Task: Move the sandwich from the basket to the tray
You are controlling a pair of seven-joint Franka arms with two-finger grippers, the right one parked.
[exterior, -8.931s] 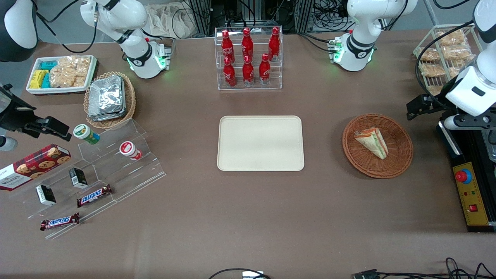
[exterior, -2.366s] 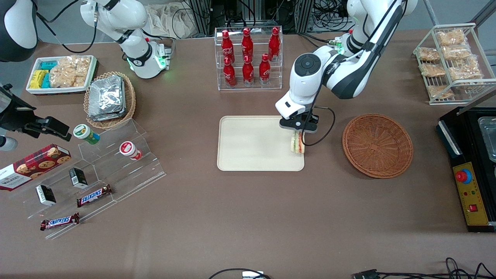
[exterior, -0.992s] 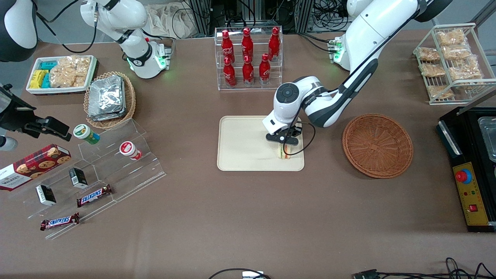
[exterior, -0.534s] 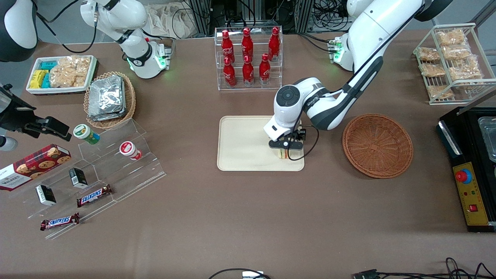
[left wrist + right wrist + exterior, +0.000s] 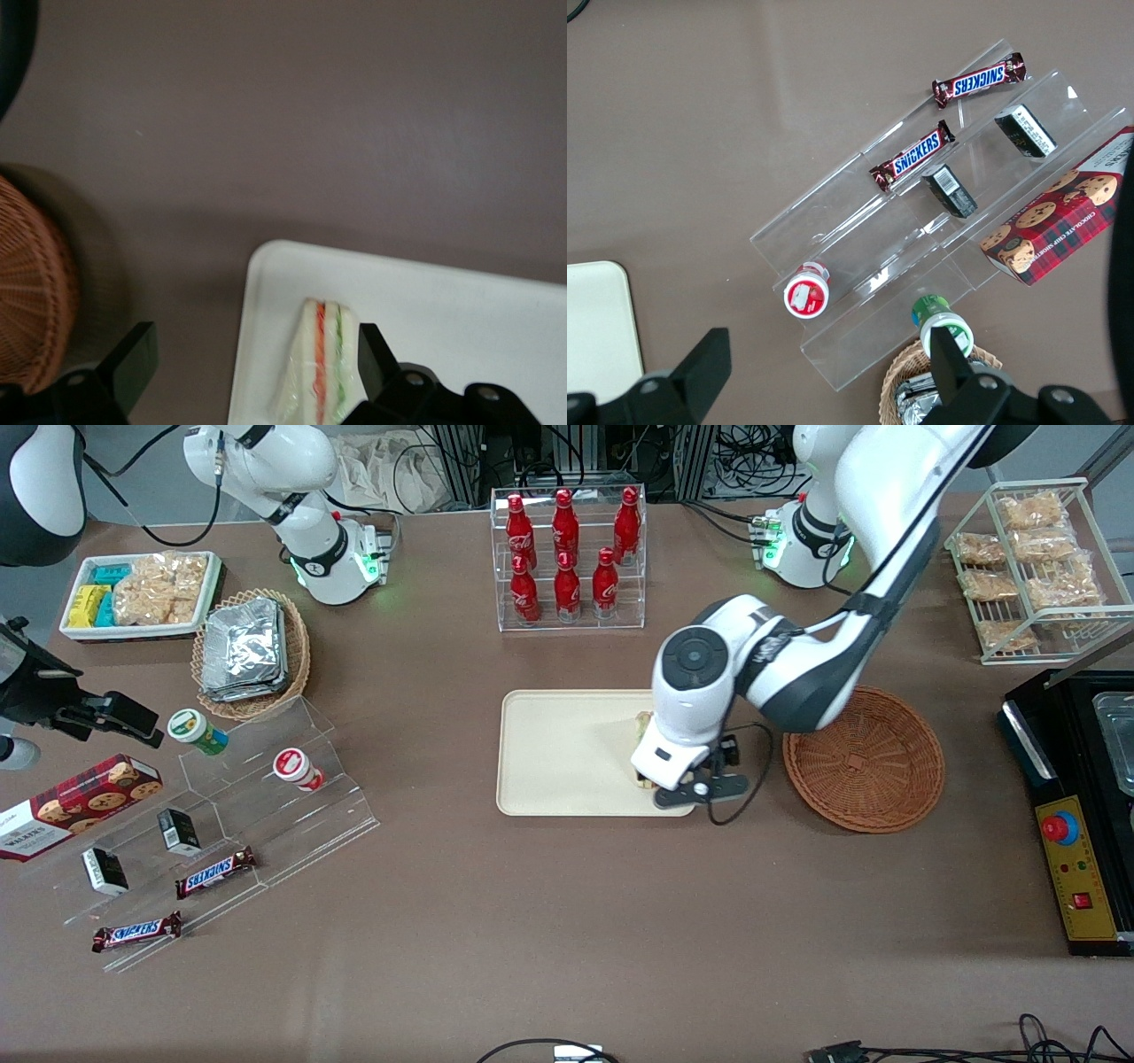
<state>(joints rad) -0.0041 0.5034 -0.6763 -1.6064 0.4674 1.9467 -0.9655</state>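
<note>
Cream tray (image 5: 558, 753) carries sandwich (image 5: 321, 372), standing on edge by tray rim nearest wicker basket (image 5: 864, 757). We see our gripper (image 5: 252, 367) above sandwich, fingers (image 5: 133, 359) spread wide, grasping nothing, sandwich well below them. Basket sits on brown table (image 5: 567, 921), toward working arm's end.

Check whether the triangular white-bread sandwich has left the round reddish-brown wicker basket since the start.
Yes. The sandwich now lies on the cream tray, basket empty, open hand above.

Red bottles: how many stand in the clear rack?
6 red bottles: three on the rack's upper step, three on its lower step. The gripper hangs open over the tray.
</note>
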